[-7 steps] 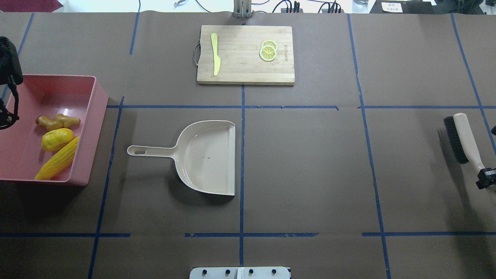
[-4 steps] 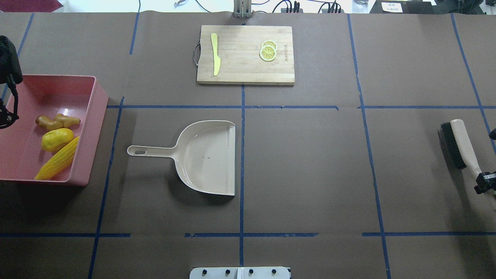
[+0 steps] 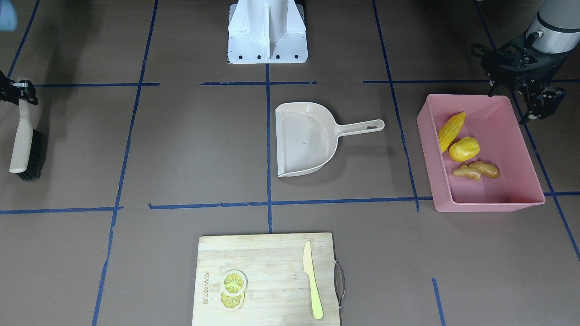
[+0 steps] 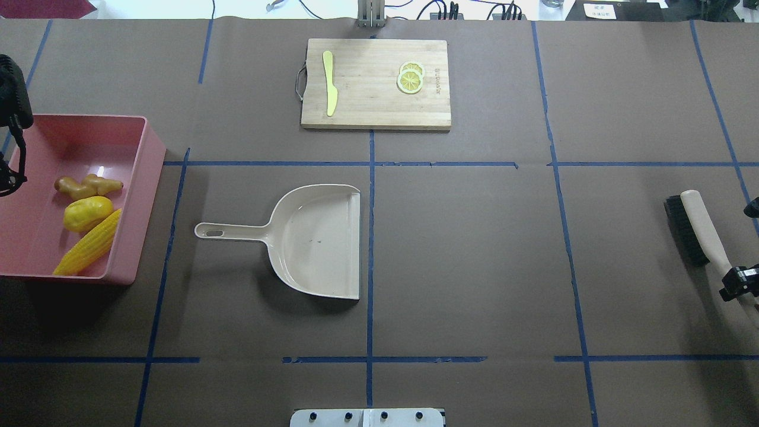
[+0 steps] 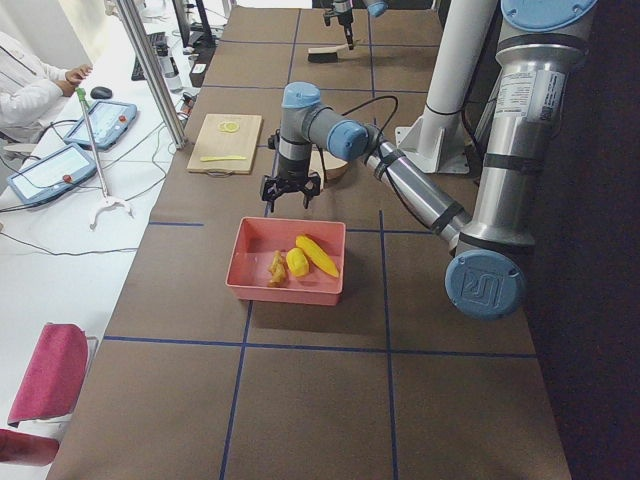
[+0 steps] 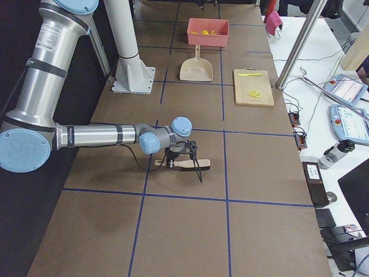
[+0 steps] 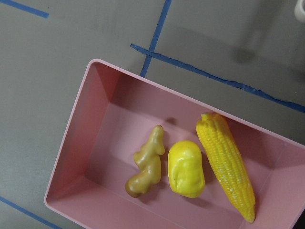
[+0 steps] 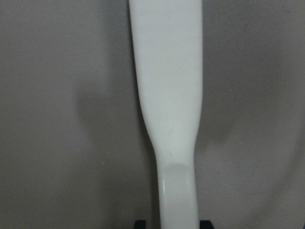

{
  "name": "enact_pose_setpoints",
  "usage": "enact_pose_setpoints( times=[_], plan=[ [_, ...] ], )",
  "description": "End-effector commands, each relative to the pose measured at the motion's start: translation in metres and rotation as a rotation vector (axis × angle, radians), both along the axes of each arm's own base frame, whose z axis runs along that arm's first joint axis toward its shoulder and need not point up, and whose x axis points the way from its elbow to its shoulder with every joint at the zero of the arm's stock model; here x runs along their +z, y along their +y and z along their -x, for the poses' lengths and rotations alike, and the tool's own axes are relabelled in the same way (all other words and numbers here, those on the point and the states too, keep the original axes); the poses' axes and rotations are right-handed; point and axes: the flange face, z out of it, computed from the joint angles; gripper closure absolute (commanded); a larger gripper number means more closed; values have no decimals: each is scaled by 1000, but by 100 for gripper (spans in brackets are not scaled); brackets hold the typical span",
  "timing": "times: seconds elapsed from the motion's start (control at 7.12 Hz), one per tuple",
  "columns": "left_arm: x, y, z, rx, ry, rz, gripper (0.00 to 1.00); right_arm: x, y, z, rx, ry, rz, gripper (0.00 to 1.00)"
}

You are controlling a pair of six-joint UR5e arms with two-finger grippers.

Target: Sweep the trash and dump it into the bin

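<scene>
The pink bin [image 4: 151, 178] stands at the table's left end. In it lie the corn cob [image 4: 89, 249], the rounded yellow lump [image 4: 88, 213] and the tan ginger root [image 4: 89, 186]; all three also show in the left wrist view, as corn [image 7: 226, 164], lump [image 7: 185, 168] and ginger [image 7: 145, 164]. My left gripper [image 3: 540, 108] hangs open and empty above the bin's outer edge. My right gripper [image 4: 738, 283] is opening around the beige handle of a black-bristled brush [image 4: 697, 228], low over the table's right end. The handle [image 8: 167, 95] fills the right wrist view.
The beige dustpan [image 4: 314, 240] lies empty near the table's middle, handle toward the bin. A wooden cutting board [image 4: 373, 107] at the far side carries a pale knife [image 4: 329, 83] and lemon slices [image 4: 410, 78]. The robot base [image 3: 267, 31] is at the near edge.
My right gripper has carried the brush toward the robot's side of the table and slightly inward. The left gripper has barely shifted. The trash in the bin has not moved.
</scene>
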Motion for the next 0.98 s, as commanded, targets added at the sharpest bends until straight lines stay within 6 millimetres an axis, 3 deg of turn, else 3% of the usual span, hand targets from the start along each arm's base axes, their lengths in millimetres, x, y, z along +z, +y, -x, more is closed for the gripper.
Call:
enact_pose_setpoints(
  times=[0.0, 0.14, 0.28, 0.42, 0.7, 0.84],
  plan=[
    [6, -4, 22, -43, -9, 12, 1, -26, -4, -32, 76, -52, -20, 0],
    [10, -6, 36, -72, -14, 35, 1, -44, -17, -73, 187, -67, -60, 0],
    [20, -7, 51, -115, -38, 113, 1, -44, -23, -109, 277, -63, -73, 0],
    [35, -12, 76, -228, -21, 232, 1, -40, -25, -130, 305, -57, -96, 0],
    [98, -33, 149, -505, 271, 692, 0, -24, -22, -174, 350, -29, -80, 0],
    [143, -41, 157, -539, 260, 782, 0, -21, -17, -196, 343, -25, -100, 0]
  ],
)
